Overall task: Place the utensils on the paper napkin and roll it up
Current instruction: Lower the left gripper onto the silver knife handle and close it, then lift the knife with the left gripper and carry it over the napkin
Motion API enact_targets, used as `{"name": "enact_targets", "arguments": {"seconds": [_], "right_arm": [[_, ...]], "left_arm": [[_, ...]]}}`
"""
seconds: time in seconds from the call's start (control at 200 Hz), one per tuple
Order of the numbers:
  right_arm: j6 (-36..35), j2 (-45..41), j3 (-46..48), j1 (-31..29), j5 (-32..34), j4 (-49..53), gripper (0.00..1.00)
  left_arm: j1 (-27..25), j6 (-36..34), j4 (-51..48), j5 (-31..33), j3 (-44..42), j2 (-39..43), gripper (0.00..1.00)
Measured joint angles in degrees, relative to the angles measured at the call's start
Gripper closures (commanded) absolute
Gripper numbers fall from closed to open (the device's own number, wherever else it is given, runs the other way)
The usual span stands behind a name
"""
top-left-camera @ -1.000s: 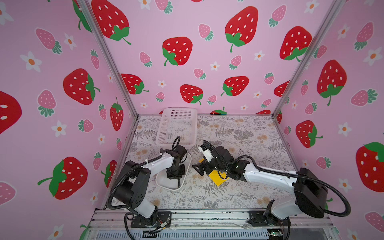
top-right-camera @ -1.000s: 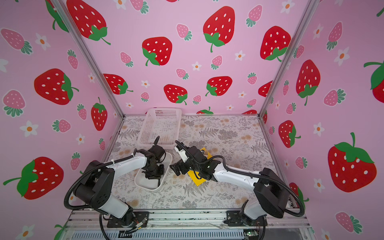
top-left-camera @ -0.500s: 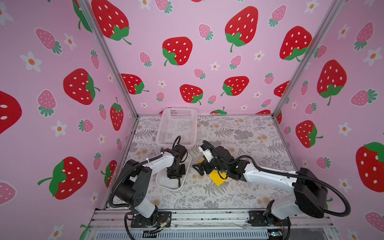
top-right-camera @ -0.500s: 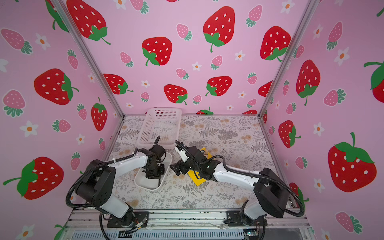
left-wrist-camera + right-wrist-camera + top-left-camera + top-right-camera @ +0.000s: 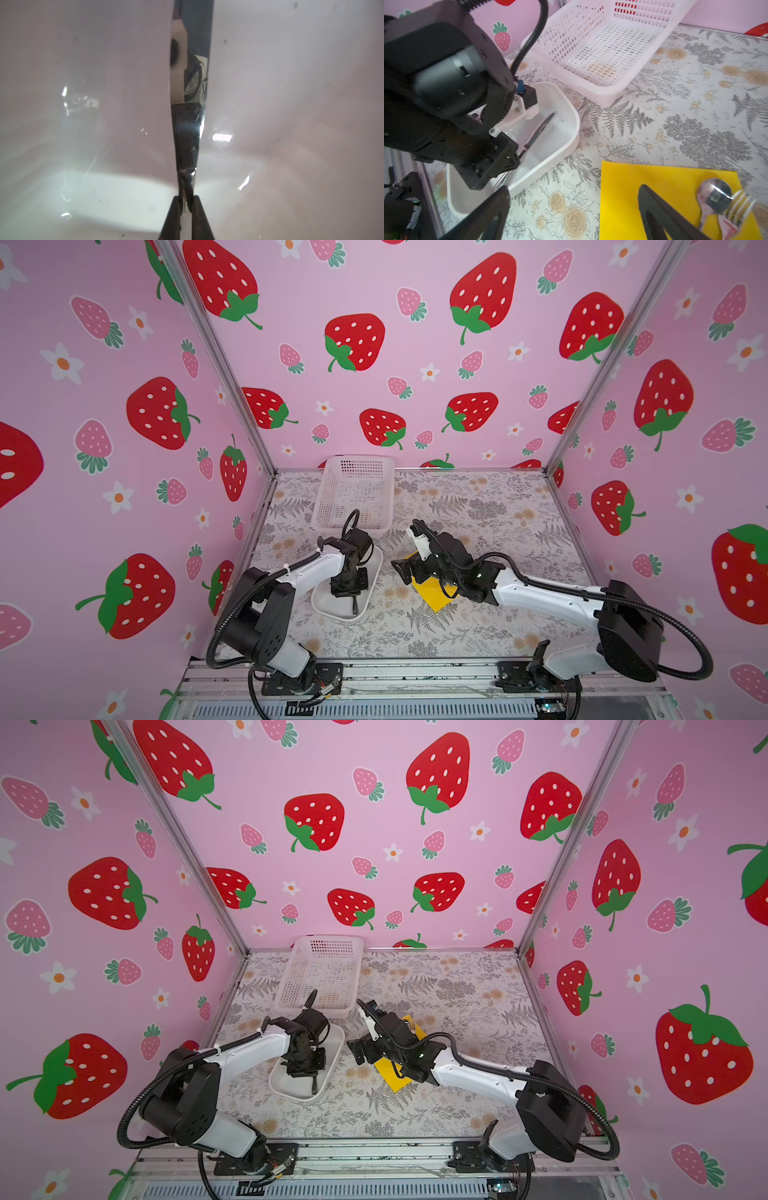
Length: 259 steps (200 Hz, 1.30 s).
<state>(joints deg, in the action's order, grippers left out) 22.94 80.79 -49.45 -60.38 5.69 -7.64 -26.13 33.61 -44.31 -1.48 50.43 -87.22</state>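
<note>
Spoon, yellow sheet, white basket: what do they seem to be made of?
Spoon: likely polished metal; it mirrors its surroundings. Yellow sheet: seemingly thin matte paper, lying flat without shine. White basket: probably moulded plastic, slightly glossy, with regular mesh holes.

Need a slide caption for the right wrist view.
Left hand grips the knife in the white tray; spoon and fork lie on the yellow napkin, right hand open.

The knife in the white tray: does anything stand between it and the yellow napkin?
The knife, pinched by the left gripper, must clear the raised rim of the tray, and the open right gripper hangs over the gap between tray and napkin. The spoon and fork lie on the napkin.
</note>
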Motion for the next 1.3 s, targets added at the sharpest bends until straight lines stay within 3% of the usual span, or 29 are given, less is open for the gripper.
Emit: {"name": "enact_targets", "arguments": {"seconds": [0.41, 0.815, 1.056, 1.296], "right_arm": [[2.8, -3.9, 3.0, 0.0, 8.2, -0.1, 0.01], [6.0, -7.0, 5.5, 2.1, 10.6, -0.1, 0.00], [8.7, -8.7, 7.5, 4.4, 10.8, -0.2, 0.00], [11.7, -9.4, 9.2, 6.9, 10.8, 0.0, 0.00]], "left_arm": [[0.0, 0.0, -4.9, 1.0, 3.0, 3.9, 0.93], [-0.3, -0.8, -9.2, 1.1, 6.3, 6.2, 0.93], [-2.8, -2.3, -13.4, 1.6, 11.3, 6.2, 0.93], [-8.6, -2.4, -17.8, 3.6, 16.2, 5.2, 0.93]]}}
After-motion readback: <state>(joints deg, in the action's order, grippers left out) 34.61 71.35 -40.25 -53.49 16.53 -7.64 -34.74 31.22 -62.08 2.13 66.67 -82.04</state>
